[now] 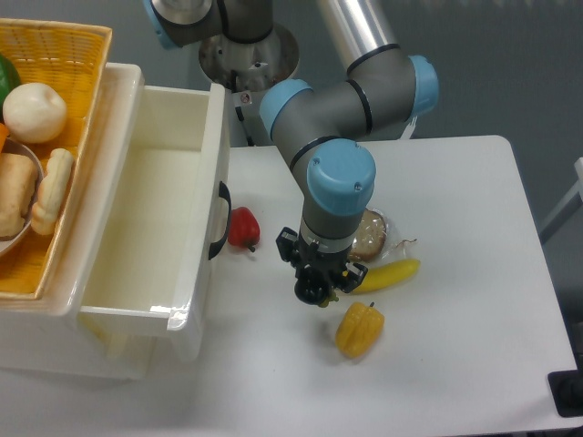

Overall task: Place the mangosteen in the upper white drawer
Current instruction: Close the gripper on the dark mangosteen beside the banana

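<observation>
The upper white drawer stands pulled open at the left, its inside bare, with a curved black handle on its front. My gripper points straight down at the table to the right of the drawer, between the red pepper and the yellow pepper. The wrist hides its fingers from this camera. A dark rounded shape shows at its tip. I cannot tell whether that is the mangosteen or part of the gripper. No mangosteen shows plainly anywhere else.
A red pepper lies just by the drawer handle. A yellow pepper lies right of the gripper, a long yellow fruit and a wrapped bun behind it. A woven yellow basket with food sits at the far left.
</observation>
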`<act>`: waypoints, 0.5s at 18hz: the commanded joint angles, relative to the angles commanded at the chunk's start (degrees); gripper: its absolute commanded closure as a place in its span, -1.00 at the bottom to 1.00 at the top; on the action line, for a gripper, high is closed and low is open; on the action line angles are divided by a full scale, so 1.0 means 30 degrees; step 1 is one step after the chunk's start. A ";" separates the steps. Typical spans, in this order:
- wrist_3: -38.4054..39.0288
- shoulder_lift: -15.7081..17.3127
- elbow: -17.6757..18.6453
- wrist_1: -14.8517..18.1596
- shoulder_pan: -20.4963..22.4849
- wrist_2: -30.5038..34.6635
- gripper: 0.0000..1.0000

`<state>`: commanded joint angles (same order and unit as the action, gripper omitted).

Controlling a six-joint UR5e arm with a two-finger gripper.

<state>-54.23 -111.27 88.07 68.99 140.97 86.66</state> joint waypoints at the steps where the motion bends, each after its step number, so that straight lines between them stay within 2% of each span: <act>1: 0.0058 0.0001 0.0058 0.0000 -0.0086 0.0000 0.19; 5: 0.0846 0.0264 -0.0205 0.0000 0.0001 -0.0175 0.19; 9: 0.2280 0.1725 -0.0234 0.0175 0.0205 -0.1491 0.19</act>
<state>-47.39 -106.10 87.36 69.52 141.59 82.19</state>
